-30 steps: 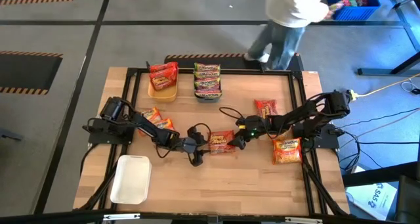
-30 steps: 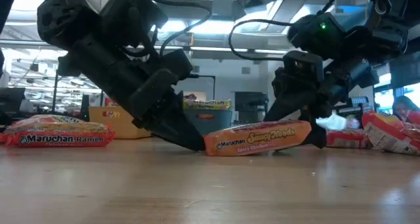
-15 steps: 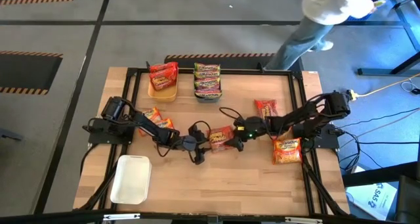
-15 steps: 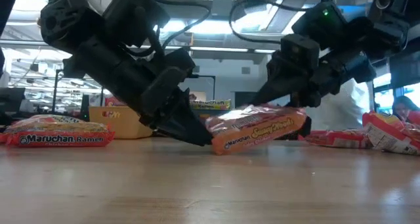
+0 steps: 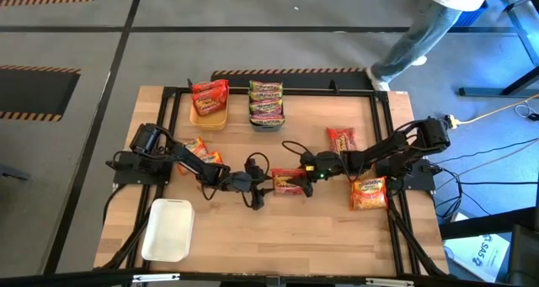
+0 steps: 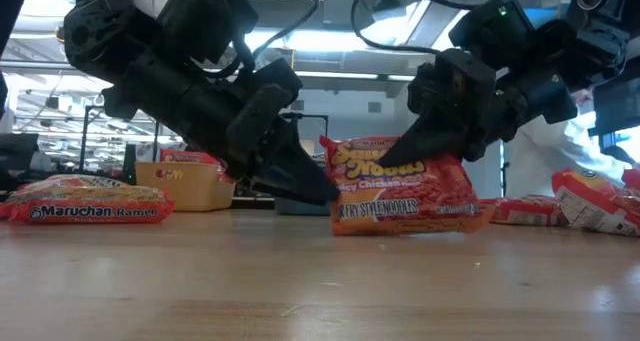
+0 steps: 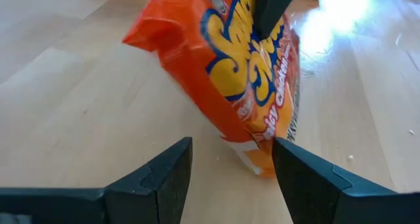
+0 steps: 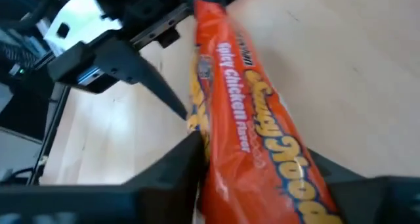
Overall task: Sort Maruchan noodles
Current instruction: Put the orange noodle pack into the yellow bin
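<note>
Glossy, crinkly orange plastic noodle packet (image 6: 400,186) stands on the smooth, pale, matt wooden table (image 5: 286,228); matt black fingers (image 7: 164,178).

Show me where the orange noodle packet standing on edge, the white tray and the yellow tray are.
orange noodle packet (image 6: 400,186): low view, printed front face.
white tray (image 5: 168,230): high view, middle of its floor.
yellow tray (image 5: 210,119): high view, bare near rim.
</note>
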